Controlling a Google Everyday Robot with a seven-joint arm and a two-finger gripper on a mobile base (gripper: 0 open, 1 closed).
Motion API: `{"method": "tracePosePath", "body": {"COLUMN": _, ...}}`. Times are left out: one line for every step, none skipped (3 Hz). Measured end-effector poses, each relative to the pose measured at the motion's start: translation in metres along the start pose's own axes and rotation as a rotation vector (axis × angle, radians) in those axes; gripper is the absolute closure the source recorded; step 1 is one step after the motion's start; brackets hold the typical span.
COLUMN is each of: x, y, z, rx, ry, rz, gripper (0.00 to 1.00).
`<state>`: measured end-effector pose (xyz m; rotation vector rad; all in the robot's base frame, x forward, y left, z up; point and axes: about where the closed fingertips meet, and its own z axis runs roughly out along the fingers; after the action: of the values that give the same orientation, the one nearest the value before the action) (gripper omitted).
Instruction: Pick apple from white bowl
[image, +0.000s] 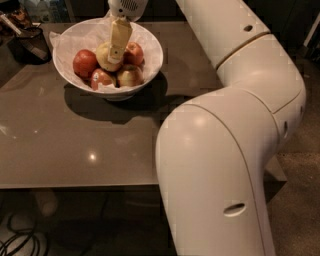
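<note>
The white bowl (152, 47), lined with crumpled white paper, stands on the far left part of the brown table (75, 140). It holds several apples. The large pale yellow-green apple (102, 56) lies in the middle. An all-red apple (84, 62) is to its left, and smaller yellow-and-red apples (129, 76) are in front and to the right. My gripper (116, 52) reaches down towards the bowl from above, still above the pale apple and partly covering it.
A dark container (27, 42) stands at the table's far left, close to the bowl. My big white arm (235, 125) fills the right half of the view and hides the table's right side. Cables (20, 240) lie on the floor under the table's front edge.
</note>
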<state>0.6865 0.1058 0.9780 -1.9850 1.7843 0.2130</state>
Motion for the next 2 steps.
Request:
{"method": "tracePosePath", "body": {"x": -0.003, "y": 0.000, "z": 0.012, "rx": -0.025, "ry": -0.006, "rz": 0.004, "gripper": 0.23}}
{"method": "tracePosePath", "body": {"x": 0.001, "y": 0.001, "z": 0.025, "rx": -0.052, "ry": -0.014, "rz": 0.023, "gripper": 0.22}}
